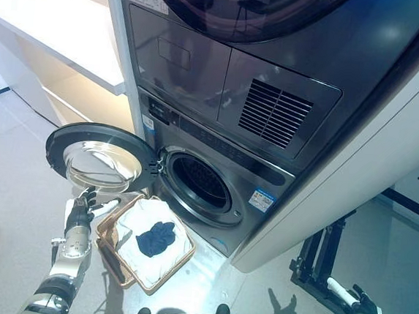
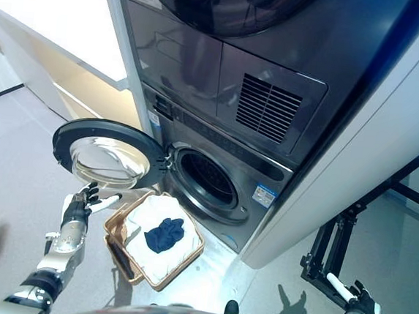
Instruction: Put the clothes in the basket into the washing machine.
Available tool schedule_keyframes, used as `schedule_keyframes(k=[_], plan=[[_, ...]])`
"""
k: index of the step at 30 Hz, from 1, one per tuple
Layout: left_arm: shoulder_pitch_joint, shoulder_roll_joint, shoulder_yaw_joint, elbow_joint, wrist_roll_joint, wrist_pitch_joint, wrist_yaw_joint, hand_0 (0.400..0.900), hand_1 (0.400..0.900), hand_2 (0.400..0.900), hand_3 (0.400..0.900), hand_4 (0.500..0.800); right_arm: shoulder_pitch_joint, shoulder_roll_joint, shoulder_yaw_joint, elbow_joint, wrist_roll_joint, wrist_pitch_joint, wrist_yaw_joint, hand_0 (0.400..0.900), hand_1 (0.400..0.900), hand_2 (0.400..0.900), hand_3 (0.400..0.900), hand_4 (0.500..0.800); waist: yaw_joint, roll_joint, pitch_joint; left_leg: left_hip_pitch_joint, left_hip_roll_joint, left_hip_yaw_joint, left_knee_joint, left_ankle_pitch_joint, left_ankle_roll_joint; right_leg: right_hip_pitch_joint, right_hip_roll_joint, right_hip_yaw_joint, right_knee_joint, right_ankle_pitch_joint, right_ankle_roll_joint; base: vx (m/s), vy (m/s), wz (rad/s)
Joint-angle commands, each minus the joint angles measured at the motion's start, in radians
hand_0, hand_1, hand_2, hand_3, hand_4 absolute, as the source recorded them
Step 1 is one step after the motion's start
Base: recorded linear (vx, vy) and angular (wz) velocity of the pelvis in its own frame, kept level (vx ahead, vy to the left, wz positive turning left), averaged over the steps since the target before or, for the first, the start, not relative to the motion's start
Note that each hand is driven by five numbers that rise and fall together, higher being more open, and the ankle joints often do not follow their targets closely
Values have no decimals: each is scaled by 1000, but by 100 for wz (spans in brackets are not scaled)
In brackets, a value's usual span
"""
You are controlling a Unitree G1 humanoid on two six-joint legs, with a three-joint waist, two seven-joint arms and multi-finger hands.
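L eye view:
door [image 1: 98, 158]: swung fully open, so washing machine [image 1: 216, 165] drum is free to load.
basket [image 1: 178, 261]: on floor just below drum mouth, short carry.
clothes: dark garment [image 1: 156, 238] lying on white cloth [image 1: 139, 217], inside basket.

R eye view:
left hand [image 2: 82, 206]: fingers relaxed, holding nothing, just beside basket rim under door.
right hand [image 2: 359, 296]: low right, well apart; grip can't tell.

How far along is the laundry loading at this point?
Done: the washer door is swung open, exposing the drum. In hand: nothing; the left robot hand hovers open beside the basket, the right robot hand idle. Left: the dark garment and white cloth remain in the basket.
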Motion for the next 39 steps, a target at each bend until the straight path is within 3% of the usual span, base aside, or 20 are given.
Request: schedule_keyframes(k=[1, 9, 22, 30, 32, 39], plan=[[-96, 37, 6, -40, 44, -73, 25, 900, 900, 900, 900, 800, -69, -53, 15, 4, -7, -54, -10, 900, 900, 900, 900, 800, 3, -14, -9, 6, -62, -5, 3, -29, 77, -11, 26, -7, 95, -30, 5, 0, 0, 0], [-84, 27, 5, -57, 34, -74, 19, 900, 900, 900, 900, 800, -70, -56, 20, 11, -10, -50, -10, 900, 900, 900, 900, 800, 5, -11, -8, 10, -61, -4, 3, -39, 79, -6, 27, -6, 97, -38, 6, 13, 0, 1], [-106, 45, -44, -17, 157, -47, 34, 900, 900, 900, 900, 800, -90, -97, 26, -43, -57, -47, -20, 900, 900, 900, 900, 800, -6, -8, 31, -23, -64, 12, 3, -26, 85, -52, 27, 16, 98, -22, 11, -13, 8, -3], [-146, 72, -47, -58, 158, -63, 60, 900, 900, 900, 900, 800, -67, -183, -37, -346, -95, -85, -60, 900, 900, 900, 900, 800, -34, -19, 146, -184, -83, 45, 64, -12, 100, -201, 26, 50, 123, 10, 12, -136, 27, -10], [-184, 80, -63, -54, 155, -67, 73, 900, 900, 900, 900, 800, -80, -213, -50, -440, -99, -102, -76, 900, 900, 900, 900, 800, -46, -32, 199, -266, -91, 55, 106, -10, 108, -277, 29, 61, 151, 20, 9, -199, 23, -14], [-282, 69, -113, 6, 155, -66, 105, 900, 900, 900, 900, 800, -97, -251, -101, -594, -88, -144, -116, 900, 900, 900, 900, 800, -70, -53, 266, -432, -94, 59, 187, -10, 115, -424, 27, 78, 191, 37, 3, -106, 5, -5]])
